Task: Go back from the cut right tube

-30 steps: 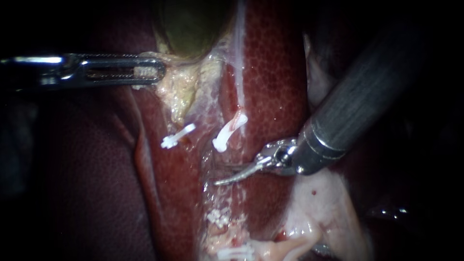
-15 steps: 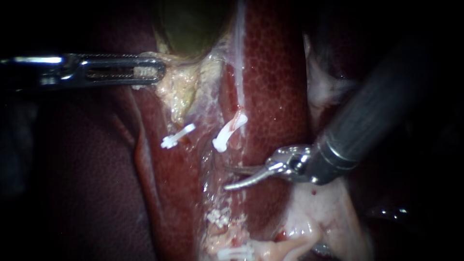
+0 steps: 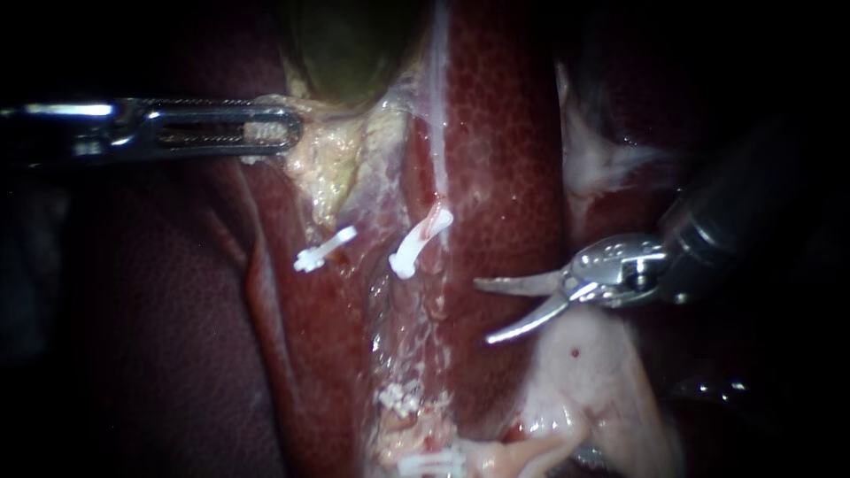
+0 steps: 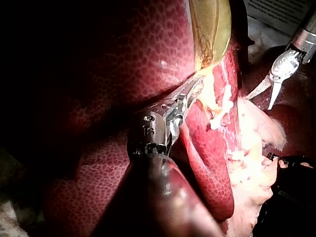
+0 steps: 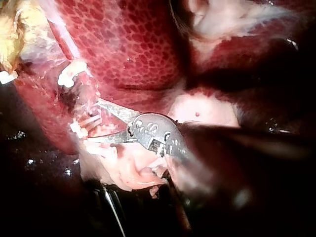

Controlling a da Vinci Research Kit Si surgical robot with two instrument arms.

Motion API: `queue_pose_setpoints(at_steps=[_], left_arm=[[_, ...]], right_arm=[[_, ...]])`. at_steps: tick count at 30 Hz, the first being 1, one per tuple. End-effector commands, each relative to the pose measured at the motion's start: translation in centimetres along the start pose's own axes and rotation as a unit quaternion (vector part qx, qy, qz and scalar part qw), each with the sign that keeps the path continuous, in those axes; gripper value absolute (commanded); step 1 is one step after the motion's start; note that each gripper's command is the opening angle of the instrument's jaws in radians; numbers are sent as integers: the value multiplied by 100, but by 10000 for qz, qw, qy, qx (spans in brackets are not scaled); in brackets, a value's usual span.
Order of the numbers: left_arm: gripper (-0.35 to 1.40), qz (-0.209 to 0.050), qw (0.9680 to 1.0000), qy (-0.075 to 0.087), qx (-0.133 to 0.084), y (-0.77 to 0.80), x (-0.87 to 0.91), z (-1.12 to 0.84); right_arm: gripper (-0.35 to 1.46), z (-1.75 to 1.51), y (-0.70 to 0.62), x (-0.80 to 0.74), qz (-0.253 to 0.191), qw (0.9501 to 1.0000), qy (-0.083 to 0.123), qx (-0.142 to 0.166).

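Right tube (image 3: 436,221): a short pink-white stump in the raw strip between the liver lobes, just below the gallbladder's pale lower end. Where exactly its cut end finishes is hard to tell from the ragged tissue below it.
Clip on the tube (image 3: 409,257): white, set slantwise across the stump's lower part.
Second clip (image 3: 326,249): white, just beside and to the left, on another strand; the strand itself is hard to make out.
Lower clips (image 3: 400,398): white pieces further down the strip. The lowest is cut off by the endoscope view's edge.
Right instrument (image 3: 485,312): its two curved blades stand apart in a clear V. They hold nothing and point toward the strip from its right, apart from the tube, over the liver. Its shaft fades into darkness. In the right wrist view the blurred shaft hides much of the field.
Left instrument (image 3: 282,133): its long slotted jaws lie together on the pale tissue at the gallbladder's lower end. The shaft is cut off at the edge.
Gallbladder (image 3: 354,44): olive-green, with only its lower part showing.
Liver (image 3: 505,133): mottled dark red, lost in shadow on both sides.
Pale flap (image 3: 584,372): pinkish-white tissue under the right instrument's blades.
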Motion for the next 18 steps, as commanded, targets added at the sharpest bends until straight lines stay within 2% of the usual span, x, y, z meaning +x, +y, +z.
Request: queue_pose_setpoints(at_steps=[1, 5, 9, 15, 18], left_arm=[[-35, -1, 10000, -1, 1, 0, 0, 0], [-35, 0, 10000, -2, -1, 0, 0, 1], [-35, 3, 10000, -5, -6, 0, 1, 3], [-35, 32, 10000, -35, -14, 0, 13, 13], [-35, 67, 10000, 42, 13, -1, 24, 24]], right_arm=[[143, -4, 0, 5, -14, 10000, 29, -29], [143, -20, -6, 26, -106, 9998, 78, -158], [143, -29, -9, 36, -156, 9995, 63, -276], [143, -31, -9, 40, -157, 9994, 60, -305], [143, -31, -8, 39, -157, 9994, 59, -306]])
